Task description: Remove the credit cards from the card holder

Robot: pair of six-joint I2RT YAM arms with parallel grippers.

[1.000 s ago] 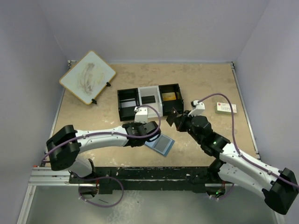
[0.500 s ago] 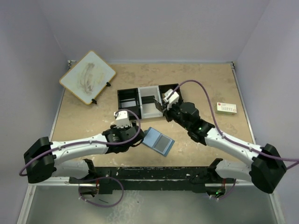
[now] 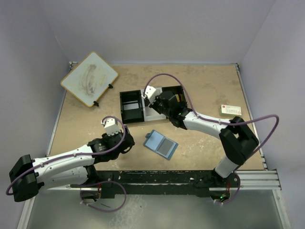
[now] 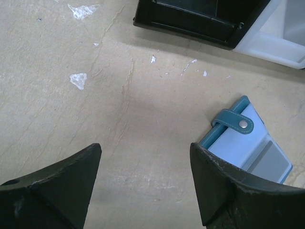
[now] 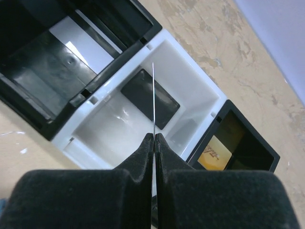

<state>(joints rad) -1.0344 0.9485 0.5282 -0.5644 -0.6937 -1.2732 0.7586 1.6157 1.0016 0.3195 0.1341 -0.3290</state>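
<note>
The left pincer (image 4: 145, 157) has its jaws spread wide and holds nothing. The flat blue folding card holder (image 4: 248, 148) lies unfolded on the beige table (image 4: 71, 119), just ahead and to its right. The right pincer (image 5: 154, 136) is clamped on a thin card (image 5: 153, 95), seen edge-on, over the white middle compartment of the black-and-white plastic tray (image 5: 188, 64).

White arms (image 3: 66, 158), black joints (image 3: 237, 138), purple cables (image 3: 164, 75).

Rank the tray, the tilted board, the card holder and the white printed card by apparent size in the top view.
1. Tray and board: near alike, tray partly hidden by the right arm, so unranked.
2. Card holder.
3. White printed card.
</note>
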